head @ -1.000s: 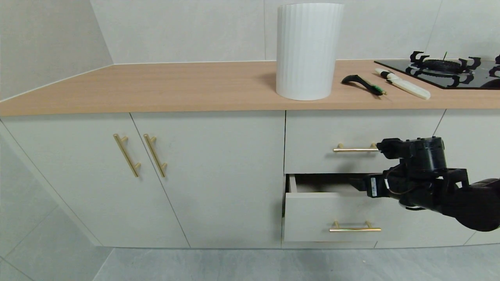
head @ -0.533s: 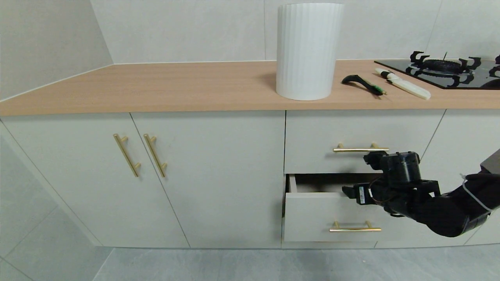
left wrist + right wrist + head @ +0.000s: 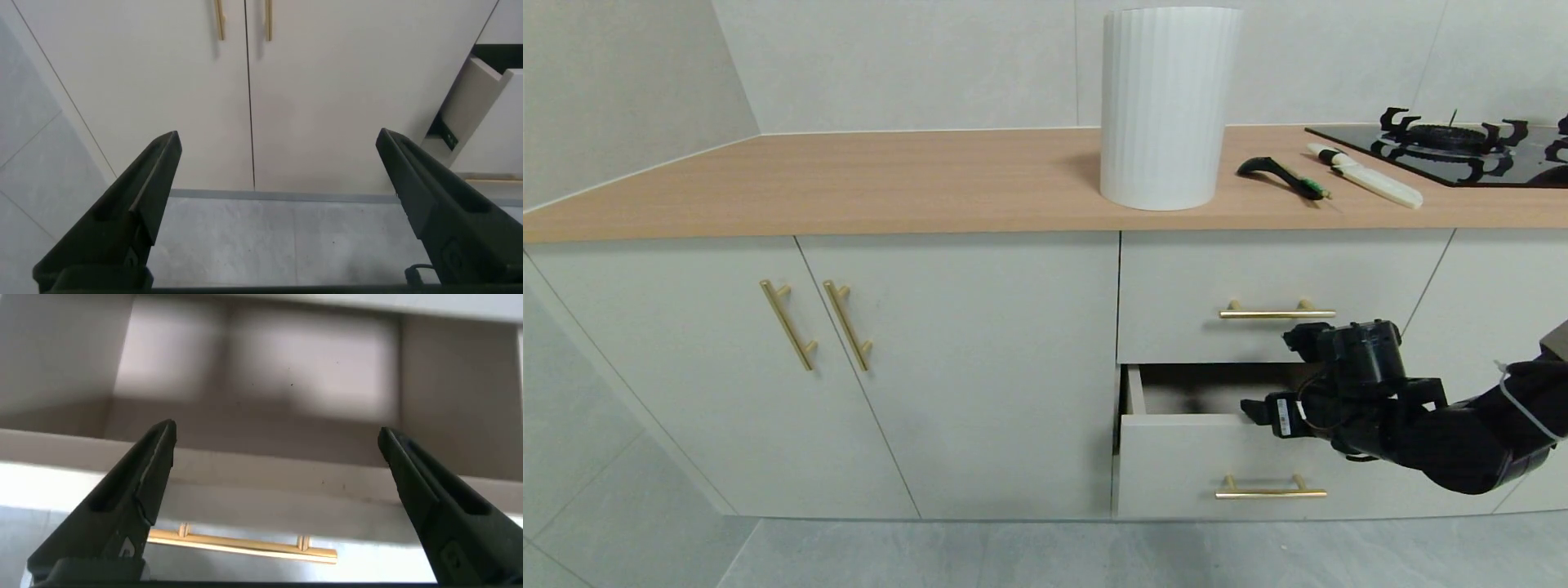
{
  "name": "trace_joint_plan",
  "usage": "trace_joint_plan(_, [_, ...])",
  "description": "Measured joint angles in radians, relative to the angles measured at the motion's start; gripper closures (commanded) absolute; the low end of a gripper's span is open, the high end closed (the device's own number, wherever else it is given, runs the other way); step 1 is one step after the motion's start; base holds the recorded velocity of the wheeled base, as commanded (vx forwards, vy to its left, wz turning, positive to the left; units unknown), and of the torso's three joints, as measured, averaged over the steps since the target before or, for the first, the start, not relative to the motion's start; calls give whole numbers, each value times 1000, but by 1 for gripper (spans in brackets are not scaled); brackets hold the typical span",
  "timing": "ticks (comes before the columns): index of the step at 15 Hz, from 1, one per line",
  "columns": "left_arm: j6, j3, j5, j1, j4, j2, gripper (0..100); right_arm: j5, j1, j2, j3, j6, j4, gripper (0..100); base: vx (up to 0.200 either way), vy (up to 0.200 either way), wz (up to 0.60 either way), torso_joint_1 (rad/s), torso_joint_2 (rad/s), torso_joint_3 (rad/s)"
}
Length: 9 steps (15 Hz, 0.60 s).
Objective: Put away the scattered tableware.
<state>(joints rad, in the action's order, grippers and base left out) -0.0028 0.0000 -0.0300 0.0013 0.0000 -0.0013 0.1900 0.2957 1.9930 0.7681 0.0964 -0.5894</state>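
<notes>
Head view: the wooden countertop (image 3: 849,180) runs the whole width. A tall white ribbed tub (image 3: 1168,106) stands close to its near edge. Right of the tub lie a black spoon (image 3: 1278,175) with a green handle end and a white knife (image 3: 1368,181), side by side and not touching. Both sit between the tub and the hob (image 3: 1445,147), a little back from the edge.

Under them the top drawer (image 3: 1258,278) is closed and the lower drawer (image 3: 1201,457) is pulled partway out, so there's a dark gap above its front panel. The right hand (image 3: 1270,408) comes in from the right, roughly level, and pulls on the top edge of that panel, on the right side of the opening. There's a small white sticker on it, but the print is too small to read.

Left wrist view: the left hand (image 3: 278,204) is spread wide with nothing in it. It's low down, facing the double cabinet doors (image 3: 245,82) and the floor (image 3: 245,245), with the corner of the open drawer off to the right.

Right wrist view: the right hand (image 3: 278,498) is also released, fingers (image 3: 139,498) wide apart and gripping nothing. It looks into the drawer cavity, and the gold handle (image 3: 245,543) on the drawer front sits below.
</notes>
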Motion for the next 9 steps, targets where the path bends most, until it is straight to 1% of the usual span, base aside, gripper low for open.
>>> trace_joint_plan(2, [0,0,0,0,0,0,0,-7,0,-25,1,-1,71,0,0,0,0,0,0,0])
trace_joint_plan(5, [0,0,0,0,0,0,0,-47,13,-82,4,-3,202,0,0,0,0,0,0,0])
trace_joint_plan(9, [0,0,0,0,0,0,0,-54,45,-148,12,-9,349,0,0,0,0,0,0,0])
